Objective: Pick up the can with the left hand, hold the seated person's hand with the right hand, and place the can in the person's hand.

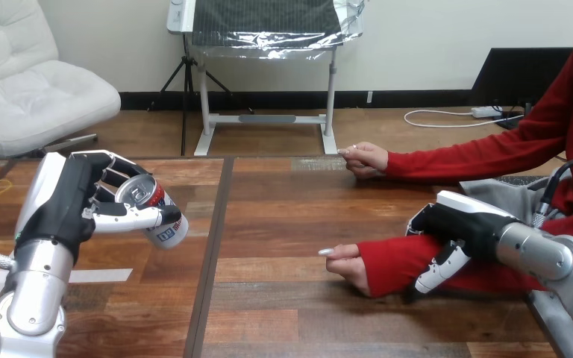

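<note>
- The counter (283,224) is dark, grainy wooden planking, with a seam (216,246) running front to back left of its middle.
- The person's forearm (395,261), in a soft red sleeve, lies across the counter's right half.
- The right hand (455,231) sits on that forearm, clasping it with the thumb curled down the sleeve's front.
- The left hand (82,201), over the counter's left part, has its fingers wrapped round the can.
- The person's hand (347,267) is loosely curled and well apart to the can's right, beyond the seam.
- The can (157,216) is a smooth metal cylinder held off the counter. Its long axis is tilted, with the top toward the upper left.
</note>
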Tool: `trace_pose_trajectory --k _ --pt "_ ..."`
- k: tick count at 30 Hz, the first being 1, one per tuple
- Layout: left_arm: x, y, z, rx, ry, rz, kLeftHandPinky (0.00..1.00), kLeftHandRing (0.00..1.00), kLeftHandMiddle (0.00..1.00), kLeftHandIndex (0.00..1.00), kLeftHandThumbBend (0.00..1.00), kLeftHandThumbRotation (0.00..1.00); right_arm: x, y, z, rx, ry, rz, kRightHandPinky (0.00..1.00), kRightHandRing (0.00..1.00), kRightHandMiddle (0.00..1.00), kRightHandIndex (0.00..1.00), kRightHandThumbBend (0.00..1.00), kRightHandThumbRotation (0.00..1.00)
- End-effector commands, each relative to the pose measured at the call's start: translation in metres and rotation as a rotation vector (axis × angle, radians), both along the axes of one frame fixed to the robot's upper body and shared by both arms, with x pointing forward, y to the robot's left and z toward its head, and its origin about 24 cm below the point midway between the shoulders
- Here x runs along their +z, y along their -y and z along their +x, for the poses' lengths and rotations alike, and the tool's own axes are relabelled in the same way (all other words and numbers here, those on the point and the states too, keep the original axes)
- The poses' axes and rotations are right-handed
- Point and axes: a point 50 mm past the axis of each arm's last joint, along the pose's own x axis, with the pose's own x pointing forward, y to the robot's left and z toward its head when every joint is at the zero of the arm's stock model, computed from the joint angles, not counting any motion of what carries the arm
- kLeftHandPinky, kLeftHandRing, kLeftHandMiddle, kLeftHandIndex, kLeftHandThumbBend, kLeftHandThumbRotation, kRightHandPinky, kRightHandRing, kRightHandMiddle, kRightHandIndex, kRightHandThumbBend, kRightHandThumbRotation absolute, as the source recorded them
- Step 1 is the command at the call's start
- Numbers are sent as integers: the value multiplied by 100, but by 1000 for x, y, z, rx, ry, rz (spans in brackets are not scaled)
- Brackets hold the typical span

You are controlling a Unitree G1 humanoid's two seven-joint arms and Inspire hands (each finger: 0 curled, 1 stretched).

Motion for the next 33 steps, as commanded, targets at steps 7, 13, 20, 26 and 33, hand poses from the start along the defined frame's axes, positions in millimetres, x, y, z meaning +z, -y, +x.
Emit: trace_pose_trajectory --k 7,13,20,26,33 --pt "37 5 12 -33 157 2 33 37 42 46 69 0 20 -4 10 35 93 1 33 38 43 42 70 6" --pt "37 6 12 -34 154 7 33 37 42 46 69 0 22 -4 10 35 109 16 31 35 41 41 67 9" --pt "38 7 12 -35 151 6 33 37 42 46 68 0 24 -4 9 35 143 32 29 33 39 39 66 13" --pt "39 8 13 -40 153 8 33 37 42 46 68 0 25 -5 9 37 178 52 29 32 37 38 65 15" --pt "40 8 14 -47 154 19 33 37 42 46 68 0 27 -5 8 33 209 80 27 31 36 35 64 16"
